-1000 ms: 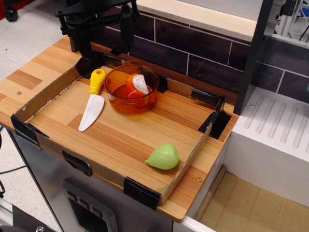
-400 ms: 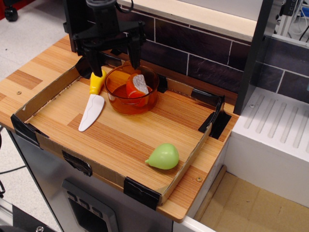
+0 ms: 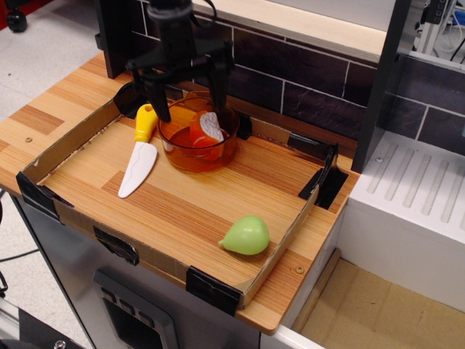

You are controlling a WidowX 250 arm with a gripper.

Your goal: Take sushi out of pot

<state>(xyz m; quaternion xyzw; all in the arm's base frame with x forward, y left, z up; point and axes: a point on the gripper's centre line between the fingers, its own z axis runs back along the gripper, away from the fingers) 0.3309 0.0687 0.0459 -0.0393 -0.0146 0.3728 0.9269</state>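
claw open above orange pot with sushi inside, fingers straddling the rim

On my feed I note a wooden counter carrying a shallow cardboard tray whose corners are bound with black tape. Inside the tray, a toy knife lies flat near the left side, yellow handle toward the rear, white blade pointing to the front. A light green pear-shaped toy rests on its side near the tray's front right corner, well apart from the knife. Behind the counter I see a dark brick-pattern wall topped by a pale ledge. To the right stands a white ribbed unit, with brown cardboard below it.
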